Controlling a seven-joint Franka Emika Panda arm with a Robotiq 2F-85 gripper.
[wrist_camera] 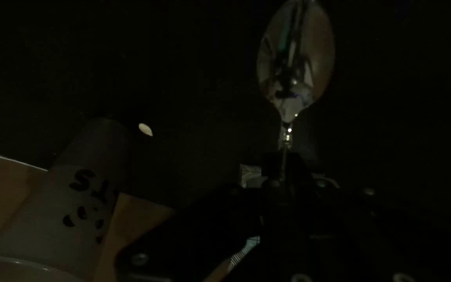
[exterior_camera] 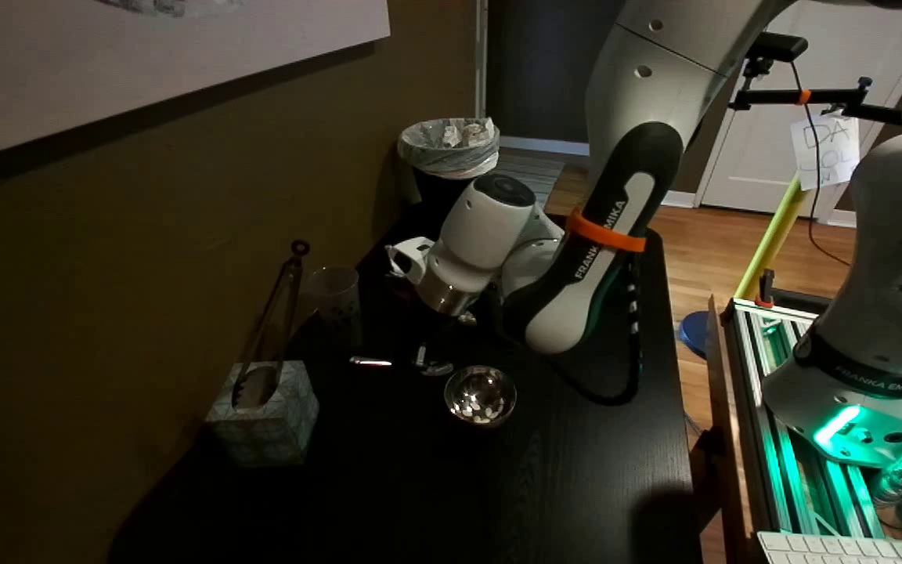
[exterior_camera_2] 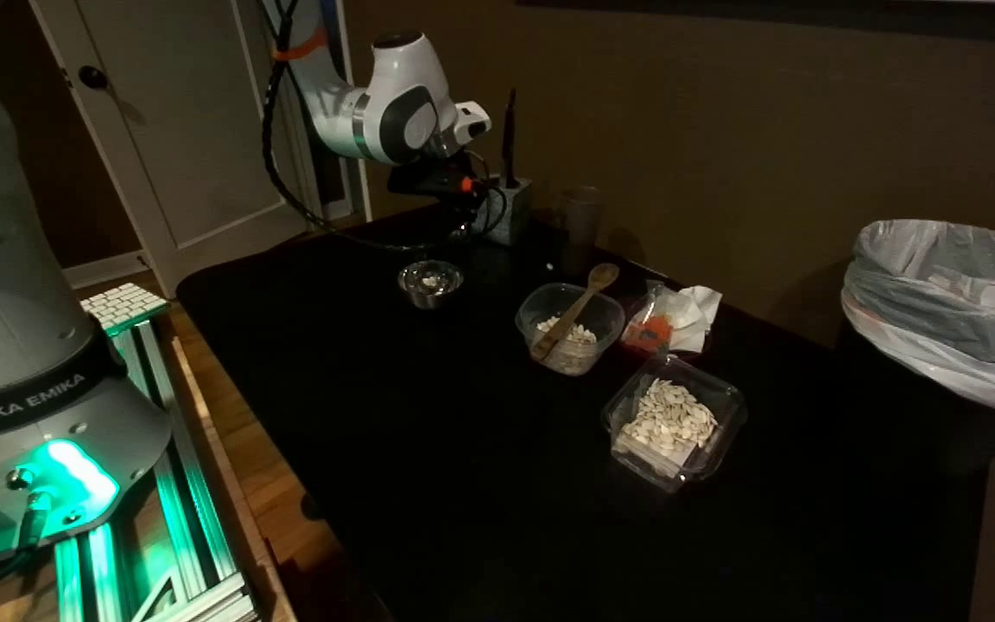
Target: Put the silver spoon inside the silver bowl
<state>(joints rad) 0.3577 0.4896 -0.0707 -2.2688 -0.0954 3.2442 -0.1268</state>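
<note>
And the spoon [wrist_camera: 296,58] is clamped in the fingers [wrist_camera: 298,168], held outside the shiny bowl [exterior_camera: 481,382] set on the desk [exterior_camera: 576,478]!

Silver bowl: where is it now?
In an exterior view, the silver bowl stands below centre on the black table, just right of the silver spoon.

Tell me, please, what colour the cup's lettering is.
Black lettering, showing best in the wrist view.
</note>
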